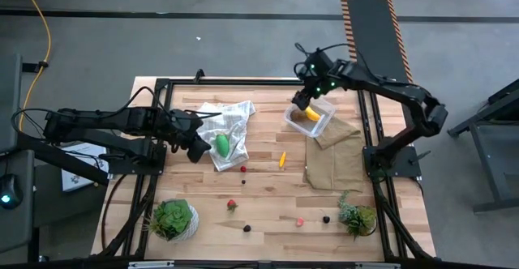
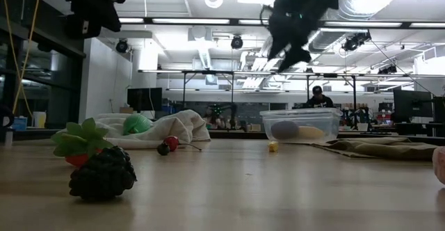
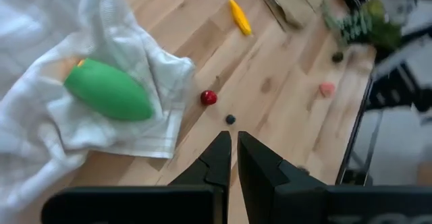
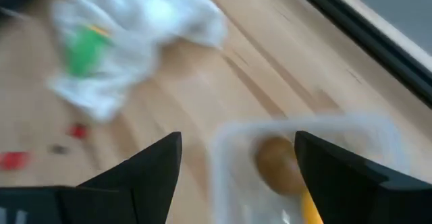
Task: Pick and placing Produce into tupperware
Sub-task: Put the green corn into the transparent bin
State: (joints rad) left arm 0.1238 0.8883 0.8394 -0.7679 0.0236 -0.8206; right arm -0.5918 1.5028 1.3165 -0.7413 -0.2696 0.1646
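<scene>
Produce lay split between two places: a banana (image 1: 312, 115) and a brown ball (image 4: 278, 163) already sat in the tupperware (image 1: 324, 107) at the far right of the table (image 1: 268, 212), while the green oval (image 1: 220, 145) rested in the folds of a white cloth (image 1: 235, 115) left of centre. The right gripper (image 4: 236, 153) hung over the tupperware with fingers spread and empty, likely having just let go. The left gripper (image 3: 233, 150), fingers pressed together on nothing, hovered just left of the oval, probably lined up to take it. A yellow piece (image 1: 282, 160) and berries (image 1: 243, 169) lay loose nearer.
</scene>
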